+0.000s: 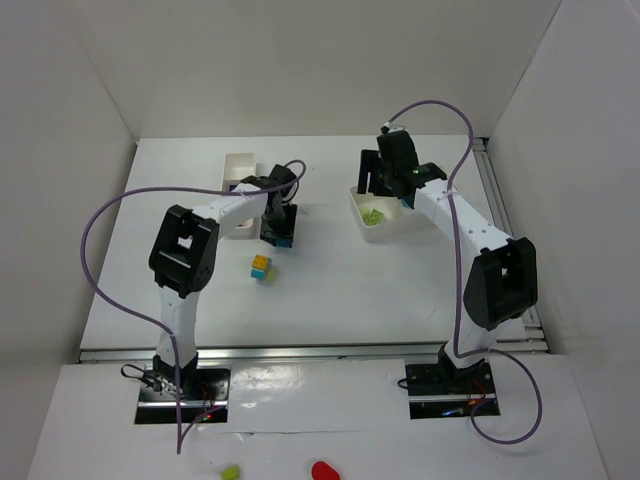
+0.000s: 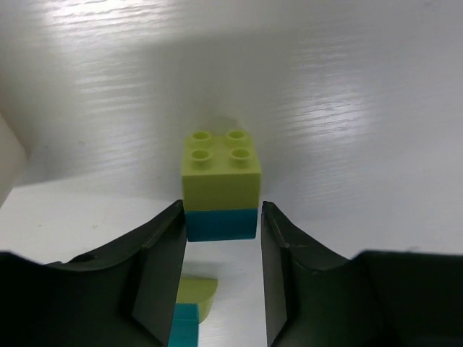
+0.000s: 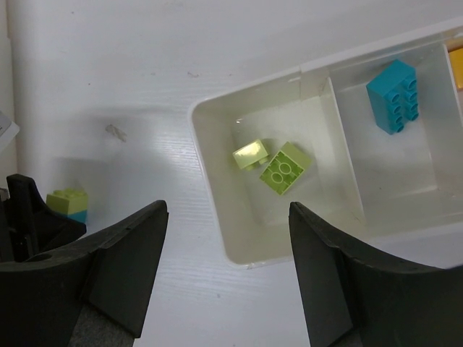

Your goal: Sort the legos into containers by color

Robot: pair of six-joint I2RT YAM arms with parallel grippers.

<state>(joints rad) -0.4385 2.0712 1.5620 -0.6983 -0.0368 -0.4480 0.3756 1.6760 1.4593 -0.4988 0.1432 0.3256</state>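
A white table point(image 1: 330, 290) fills the top view, walled in white on three sides. Two white-and-black arms rise from its near edge, the left arm point(image 1: 185, 250) reaching toward 1 o'clock and the right arm point(image 1: 480, 240) toward 11 o'clock.

Two white trays sit on the far half. The left tray point(image 1: 240, 162) lies at 11 o'clock, partly hidden by the left arm. The right tray point(image 3: 206, 188) lies at 1 o'clock, under the right claw.

The left claw point(image 2: 222, 224) points down just left of the table's centre. Its dark jaws stand narrow, one on each side of a two-brick stack point(image 2: 221, 181), lime green on top and cyan below. They flank the cyan brick so closely that it cannot be told whether they press it. The stack rests on the table.

The right claw point(image 3: 226, 217) hangs wide and empty above the right tray's end compartment. That compartment holds two lime green bricks point(image 3: 286, 168), touching each other. The middle compartment holds one cyan brick point(image 3: 394, 95). An orange piece point(image 3: 456, 66) shows in the third.

A second loose stack point(image 1: 263, 268), yellow, cyan and green, sits on the table at 7 o'clock from the left claw.
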